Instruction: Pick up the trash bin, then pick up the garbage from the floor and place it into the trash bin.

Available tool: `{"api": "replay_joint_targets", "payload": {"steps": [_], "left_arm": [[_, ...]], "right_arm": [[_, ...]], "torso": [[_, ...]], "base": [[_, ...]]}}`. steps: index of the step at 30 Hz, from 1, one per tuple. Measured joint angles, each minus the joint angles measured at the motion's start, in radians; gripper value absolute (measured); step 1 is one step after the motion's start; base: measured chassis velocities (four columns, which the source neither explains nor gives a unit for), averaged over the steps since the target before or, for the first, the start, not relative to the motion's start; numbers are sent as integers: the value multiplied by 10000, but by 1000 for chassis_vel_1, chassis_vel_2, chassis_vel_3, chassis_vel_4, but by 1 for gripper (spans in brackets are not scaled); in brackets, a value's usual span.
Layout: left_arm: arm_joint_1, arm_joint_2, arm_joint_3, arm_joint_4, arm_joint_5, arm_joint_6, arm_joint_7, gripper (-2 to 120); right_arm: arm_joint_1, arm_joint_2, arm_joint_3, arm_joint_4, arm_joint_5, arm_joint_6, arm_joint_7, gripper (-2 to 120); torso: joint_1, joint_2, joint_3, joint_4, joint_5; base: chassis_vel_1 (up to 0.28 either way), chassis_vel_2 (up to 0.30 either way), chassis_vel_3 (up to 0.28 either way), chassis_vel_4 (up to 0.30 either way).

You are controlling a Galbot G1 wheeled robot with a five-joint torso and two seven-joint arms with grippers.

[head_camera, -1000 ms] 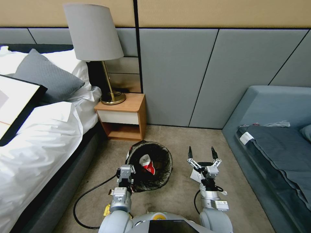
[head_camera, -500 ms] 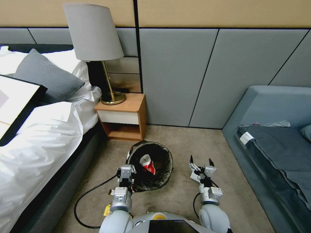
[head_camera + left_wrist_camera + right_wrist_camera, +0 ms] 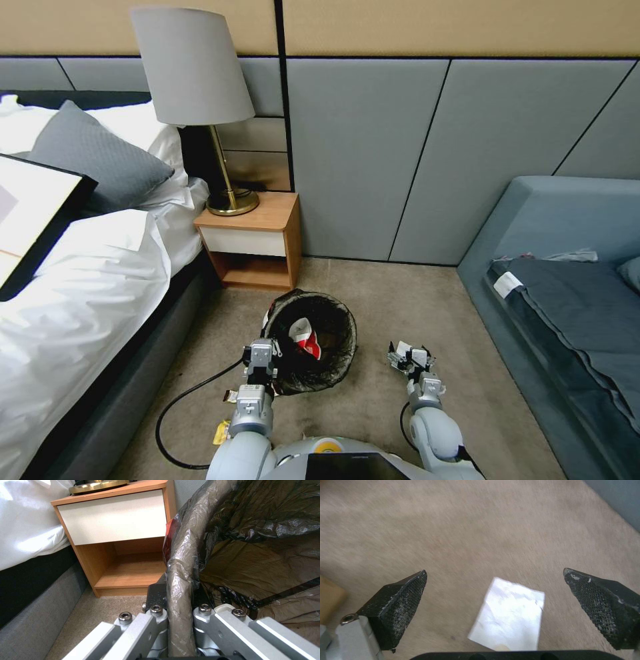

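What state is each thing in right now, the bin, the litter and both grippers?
Trash bin: upright, held off the carpet, liner over rim.
Left gripper: shut on the bin's rim.
Red-and-white packet: inside the bin.
White paper slip: flat on the carpet, ungrasped.
Right gripper: open, low over the slip.
Nightstand drawer: closed.

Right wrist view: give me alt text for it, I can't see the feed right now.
The right gripper points down with its black fingers spread wide, open on either side of a white paper slip lying flat on the beige carpet.
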Motion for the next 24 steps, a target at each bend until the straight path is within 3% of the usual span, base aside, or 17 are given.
{"api": "replay_joint_targets", "payload": {"steps": [24], "left_arm": [[148, 15, -10, -82, 130, 6, -23, 1]], "right_arm": [[1409, -421, 266, -2675, 810, -253, -146, 100]], "torso": [[0, 0, 0, -1, 0]], "base": [[0, 0, 0, 0]]}}
